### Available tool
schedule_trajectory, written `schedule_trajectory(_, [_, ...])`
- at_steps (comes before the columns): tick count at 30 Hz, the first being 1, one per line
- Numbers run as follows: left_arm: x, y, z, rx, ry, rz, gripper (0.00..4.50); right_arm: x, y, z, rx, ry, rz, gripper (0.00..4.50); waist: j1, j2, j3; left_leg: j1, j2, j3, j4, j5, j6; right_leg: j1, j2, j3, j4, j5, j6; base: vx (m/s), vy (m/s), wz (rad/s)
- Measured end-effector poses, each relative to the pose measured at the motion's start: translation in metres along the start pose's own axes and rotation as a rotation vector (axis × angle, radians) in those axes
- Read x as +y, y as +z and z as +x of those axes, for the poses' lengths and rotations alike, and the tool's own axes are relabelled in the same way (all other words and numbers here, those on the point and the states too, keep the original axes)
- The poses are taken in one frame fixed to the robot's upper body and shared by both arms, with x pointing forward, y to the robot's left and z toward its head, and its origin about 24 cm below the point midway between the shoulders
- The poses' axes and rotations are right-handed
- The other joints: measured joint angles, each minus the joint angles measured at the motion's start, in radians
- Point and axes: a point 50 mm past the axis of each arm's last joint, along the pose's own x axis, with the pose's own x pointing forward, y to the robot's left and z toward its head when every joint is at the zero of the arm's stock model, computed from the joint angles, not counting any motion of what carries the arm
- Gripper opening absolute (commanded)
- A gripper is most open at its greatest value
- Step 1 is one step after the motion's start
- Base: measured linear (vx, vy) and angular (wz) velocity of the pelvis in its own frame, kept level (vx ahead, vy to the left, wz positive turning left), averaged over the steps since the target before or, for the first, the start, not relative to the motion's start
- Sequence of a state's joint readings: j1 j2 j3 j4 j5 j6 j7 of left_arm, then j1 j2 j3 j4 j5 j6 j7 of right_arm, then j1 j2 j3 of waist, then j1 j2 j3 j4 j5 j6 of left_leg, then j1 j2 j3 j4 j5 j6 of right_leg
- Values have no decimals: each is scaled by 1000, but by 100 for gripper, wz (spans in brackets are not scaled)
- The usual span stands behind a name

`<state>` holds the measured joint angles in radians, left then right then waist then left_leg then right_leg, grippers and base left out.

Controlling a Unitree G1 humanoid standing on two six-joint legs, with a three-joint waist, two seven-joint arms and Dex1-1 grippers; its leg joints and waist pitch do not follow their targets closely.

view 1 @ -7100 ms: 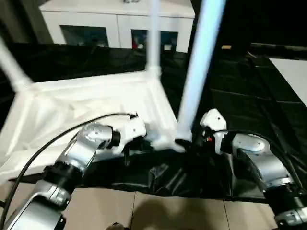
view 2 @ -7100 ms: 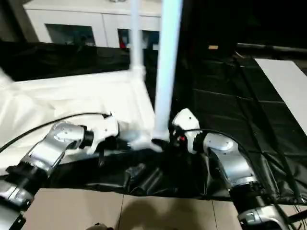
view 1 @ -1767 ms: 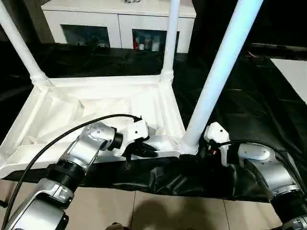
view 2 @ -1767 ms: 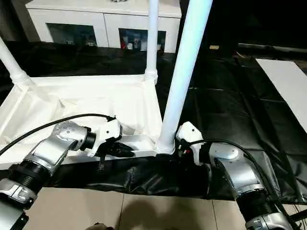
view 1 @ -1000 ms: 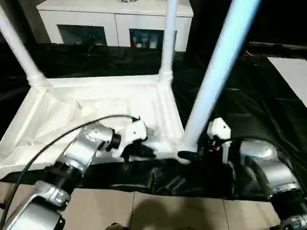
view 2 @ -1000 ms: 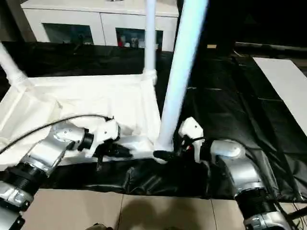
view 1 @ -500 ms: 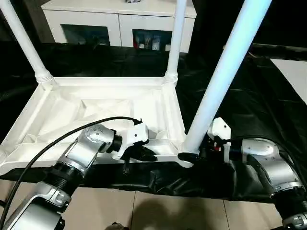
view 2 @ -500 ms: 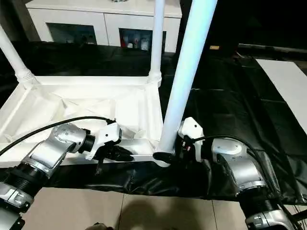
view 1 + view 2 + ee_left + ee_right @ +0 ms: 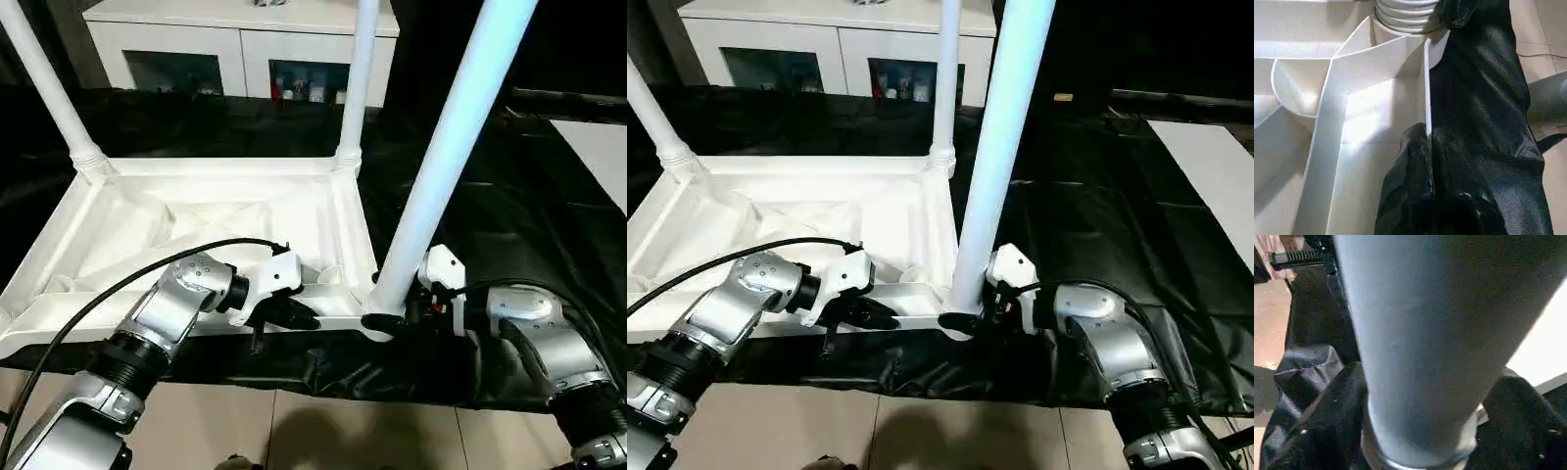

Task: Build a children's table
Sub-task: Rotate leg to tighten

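Observation:
The white tabletop (image 9: pixel 196 225) lies upside down on the black-draped work table, ribbed underside up. Two legs (image 9: pixel 49 88) (image 9: pixel 358 78) stand in its far corner sockets. A third leg (image 9: pixel 441 166) rises, leaning a little, from the near right socket (image 9: pixel 1405 14). My left gripper (image 9: pixel 299 315) is shut on the thin near rim wall (image 9: pixel 1426 88), close to that socket. At the foot of the near leg (image 9: pixel 1415 333), my right gripper (image 9: pixel 392 315) is open. One finger (image 9: pixel 1523 416) stands off the tube with a white gap between.
A white glass-door cabinet (image 9: pixel 245 49) stands behind the work table. A white panel (image 9: pixel 598 157) lies at the far right. The black drape (image 9: pixel 333 367) bunches at the table's near edge, above the tiled floor (image 9: pixel 294 431).
The view shook and has settled. The right gripper has stayed at the foot of the near leg, its wrist a little closer to the socket. The left gripper has kept its hold on the rim.

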<state>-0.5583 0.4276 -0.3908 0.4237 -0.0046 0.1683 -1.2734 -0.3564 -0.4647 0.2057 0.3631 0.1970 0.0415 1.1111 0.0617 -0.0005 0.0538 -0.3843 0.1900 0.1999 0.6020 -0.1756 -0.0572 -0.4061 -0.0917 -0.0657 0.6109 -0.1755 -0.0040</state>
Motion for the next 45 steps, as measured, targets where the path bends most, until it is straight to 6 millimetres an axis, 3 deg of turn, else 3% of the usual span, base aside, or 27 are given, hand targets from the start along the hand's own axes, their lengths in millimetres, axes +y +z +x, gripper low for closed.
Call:
schedule_trajectory(4, [1, 0, 0, -1, 20, -4, 0, -1, -2, 4, -10, -31, 15, 296, -1, -1, 0, 0, 0, 0, 0, 0, 0, 0, 0, 0, 0, 1, -1, 0, 0, 0])
schedule_trajectory(8, [7, -1, 1, 1, 84, -15, 0, -7, -1, 15, -8, -136, 24, 273, -15, -2, -1, 2, 0, 0, 0, 0, 0, 0, 0, 0, 0, 2, -3, 0, 0, 0])
schedule_trajectory(12, [19, 0, 8, 1, 197, -45, 0, -17, -3, 34, -3, -361, 85, 269, -29, -6, -3, 5, 0, -1, 0, 0, -1, 2, 0, 0, -1, 0, 1, 0, 0, 0])
schedule_trajectory(15, [31, 7, 21, 5, 318, -64, 0, -28, 0, 54, -6, -627, 199, 269, -34, -6, -4, 9, -1, -1, 1, 0, -1, 5, 0, 1, -1, 0, 1, 0, 0, 0])
schedule_trajectory(20, [38, 14, 37, -6, 413, -92, 0, -38, 10, 78, -2, -913, 345, 268, -38, -4, -4, 12, -2, -3, 0, 0, -1, 5, 0, 0, -4, -1, 2, 0, 0, 0])
schedule_trajectory(25, [42, 14, 38, -4, 446, -102, 0, -39, 19, 97, -3, -992, 393, 268, -50, -4, -4, 11, -2, -3, -1, 0, -1, 4, 0, -1, -4, -1, 2, 0, 0, 0])
schedule_trajectory(27, [42, 14, 37, -7, 446, -99, 0, -39, 19, 97, -20, -988, 388, 337, -53, -4, -3, 11, -2, -3, -1, 0, -1, 3, 0, -1, -4, -1, 2, 0, 0, 0])
schedule_trajectory(30, [42, 12, 34, -8, 437, -84, 0, -38, 18, 93, -40, -974, 360, 360, -53, -4, -3, 10, -2, -3, -1, 0, -1, 3, 0, -1, -4, -1, 2, 0, 0, 0])
schedule_trajectory(37, [38, 15, 29, -19, 364, -34, 0, -37, 13, 59, -45, -844, 221, 383, -27, -2, -2, 7, -2, -3, -4, 0, -1, 1, 0, 0, -2, 4, -2, 0, 0, 0])
schedule_trajectory(41, [27, 10, 19, -30, 244, 4, 0, -24, 4, 21, -47, -562, 108, 383, -6, 0, -2, 2, -1, -2, -3, -1, 1, -1, 0, -1, -4, -1, 3, 0, 0, 0])
schedule_trajectory(45, [18, 6, 9, -16, 131, 31, 0, -11, -1, 2, -13, -333, 47, 383, 2, 1, -2, 0, -1, -2, -3, -2, 3, -1, 0, -1, -4, -3, 1, 0, 0, 0])
